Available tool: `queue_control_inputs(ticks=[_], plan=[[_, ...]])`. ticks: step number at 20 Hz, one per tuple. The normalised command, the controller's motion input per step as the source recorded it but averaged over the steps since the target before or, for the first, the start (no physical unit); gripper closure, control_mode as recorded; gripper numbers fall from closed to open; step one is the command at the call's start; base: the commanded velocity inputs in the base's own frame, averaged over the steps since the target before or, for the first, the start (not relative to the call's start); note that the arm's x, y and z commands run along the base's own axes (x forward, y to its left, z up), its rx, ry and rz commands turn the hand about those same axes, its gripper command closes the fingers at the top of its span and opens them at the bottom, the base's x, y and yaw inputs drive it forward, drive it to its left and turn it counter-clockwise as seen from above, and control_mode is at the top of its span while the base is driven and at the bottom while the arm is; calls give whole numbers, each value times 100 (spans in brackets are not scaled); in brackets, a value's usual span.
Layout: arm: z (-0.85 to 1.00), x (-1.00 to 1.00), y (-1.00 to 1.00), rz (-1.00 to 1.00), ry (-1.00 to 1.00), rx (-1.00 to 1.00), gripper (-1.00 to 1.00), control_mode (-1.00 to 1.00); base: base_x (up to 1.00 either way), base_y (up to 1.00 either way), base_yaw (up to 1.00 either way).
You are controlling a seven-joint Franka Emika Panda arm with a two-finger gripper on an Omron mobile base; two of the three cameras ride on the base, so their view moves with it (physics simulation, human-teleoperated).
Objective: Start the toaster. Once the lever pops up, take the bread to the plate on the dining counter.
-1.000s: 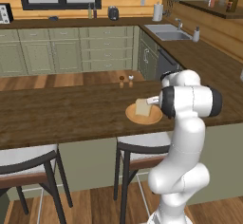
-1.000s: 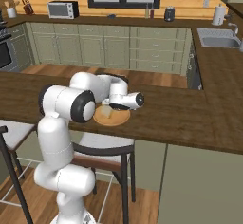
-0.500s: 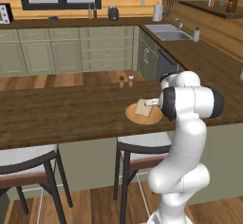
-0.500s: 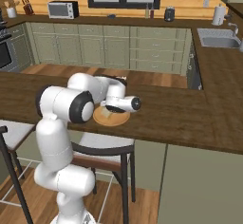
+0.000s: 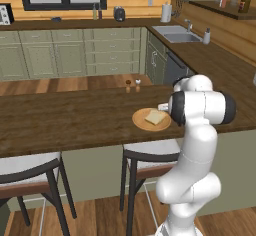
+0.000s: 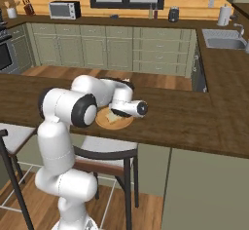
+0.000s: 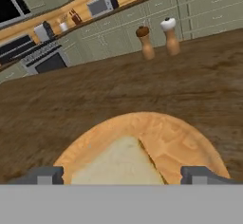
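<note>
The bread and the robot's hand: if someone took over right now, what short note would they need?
Gripper: open, fingers spread either side of the bread, holding nothing.
Pale tan square bread slice lies flat on the round orange-tan plate.
The plate sits on the long dark brown wood-grain dining counter.
Done: bread delivered to the plate.
Left: probably just drawing the arm back.

You've got the bread lying flat on the orange plate, toward its right side, pale tan, one corner pointing far. Plate sits on the dark wood dining counter, near its front edge.
</note>
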Motion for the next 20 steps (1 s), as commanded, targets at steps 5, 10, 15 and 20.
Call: queue_control_inputs(ticks=[5, 10, 15, 20], plan=[[24, -1, -45, -9, 3, -4, -100, -100, 0, 0, 0], [84, -45, -16, -7, 1, -4, -100, -100, 0, 0, 0], [95, -88, 0, -9, 13, -3, -100, -100, 0, 0, 0], [84, -95, 0, -13, 22, -5, -100, -100, 0, 0, 0]])
